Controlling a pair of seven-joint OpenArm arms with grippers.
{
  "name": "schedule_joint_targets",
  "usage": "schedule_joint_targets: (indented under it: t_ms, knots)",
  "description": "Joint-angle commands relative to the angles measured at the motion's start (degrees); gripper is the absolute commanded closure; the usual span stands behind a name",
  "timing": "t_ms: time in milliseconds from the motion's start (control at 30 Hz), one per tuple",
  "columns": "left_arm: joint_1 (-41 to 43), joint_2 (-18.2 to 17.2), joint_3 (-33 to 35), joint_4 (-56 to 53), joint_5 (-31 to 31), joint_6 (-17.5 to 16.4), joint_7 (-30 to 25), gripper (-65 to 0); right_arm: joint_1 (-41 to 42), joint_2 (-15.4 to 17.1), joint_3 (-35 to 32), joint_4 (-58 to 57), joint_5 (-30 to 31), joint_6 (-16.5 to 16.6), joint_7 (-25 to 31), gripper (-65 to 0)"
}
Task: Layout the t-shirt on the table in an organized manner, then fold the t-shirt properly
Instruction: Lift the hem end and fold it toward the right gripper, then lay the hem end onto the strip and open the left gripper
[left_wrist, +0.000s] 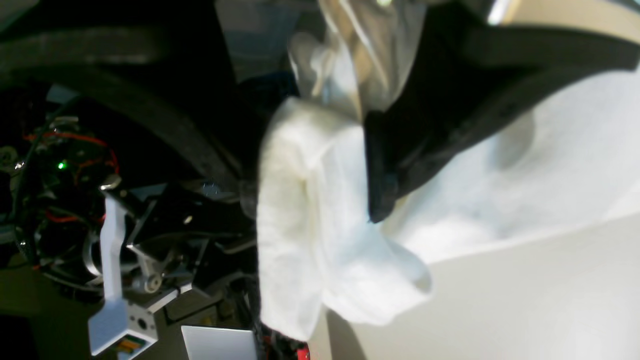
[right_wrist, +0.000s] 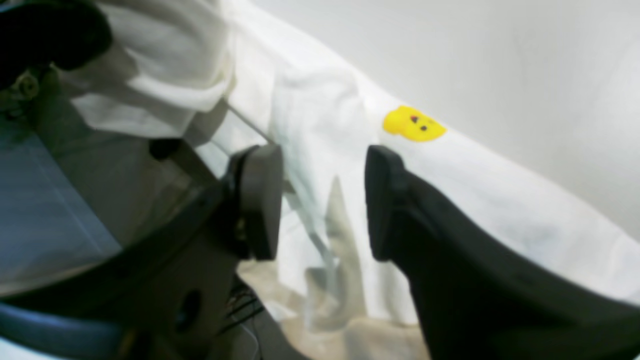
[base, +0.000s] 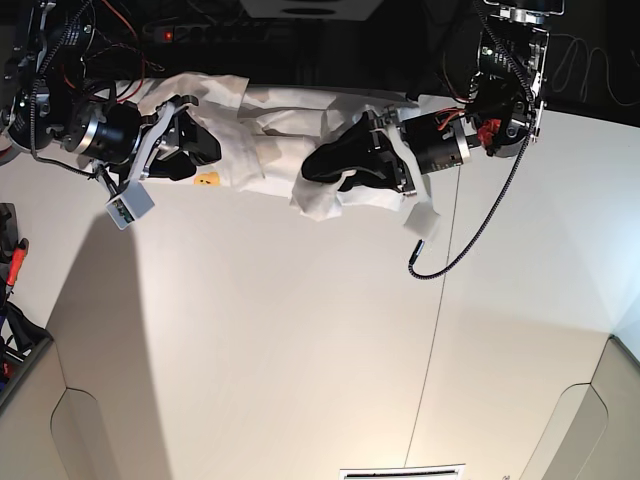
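The white t-shirt (base: 270, 150) lies bunched in a long strip along the far edge of the table (base: 300, 330). A small yellow print (base: 207, 179) shows near its left end. My left gripper (base: 318, 168) is at the strip's right part. In the left wrist view its jaws (left_wrist: 312, 200) stand partly open, with a thick fold of t-shirt (left_wrist: 300, 225) hanging between them over the table (left_wrist: 525, 290) edge. My right gripper (base: 205, 152) is over the left end. Its jaws (right_wrist: 322, 200) are open above the t-shirt (right_wrist: 325, 100), close to the yellow print (right_wrist: 412, 124).
A black cable (base: 470, 230) loops from the left arm to its wrist camera. A thin dark seam (base: 435, 330) runs toward the near edge, with rounded cut-outs (base: 85, 430) at the near corners. Wiring and electronics (left_wrist: 65, 165) sit beyond the far edge.
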Motion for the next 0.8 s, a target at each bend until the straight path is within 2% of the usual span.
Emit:
schedule_joint_targets:
  t_ms: [0, 133, 300, 467, 667, 767]
  knots:
    - [-0.5, 0.0, 0.0, 1.0, -1.8, -0.5, -0.9, -29.2, 0.5, 0.4, 0.2, 1.1, 1.1, 0.0, 1.2, -26.9]
    - [-0.5, 0.0, 0.0, 1.0, -4.3, -0.5, -0.8, -29.2, 0.5, 0.4, 0.2, 1.1, 1.1, 0.0, 1.3, -26.9]
    - [-0.5, 0.0, 0.0, 1.0, -3.4, -0.5, -0.8, -29.6, 0.5, 0.4, 0.2, 1.1, 1.1, 0.0, 1.3, -26.9]
    - [-0.5, 0.0, 0.0, 1.0, 0.9, -0.5, -0.9, -37.9, 0.5, 0.4, 0.2, 1.1, 1.1, 0.0, 1.3, -26.9]
    - [-0.5, 0.0, 0.0, 1.0, 0.6, -0.5, -1.7, -37.9, 0.5, 0.4, 0.2, 1.1, 1.1, 0.0, 1.3, -26.9]
    - [-0.5, 0.0, 0.0, 1.0, -2.0, -0.5, -1.6, -37.9, 0.5, 0.4, 0.2, 1.1, 1.1, 0.0, 1.3, -26.9]
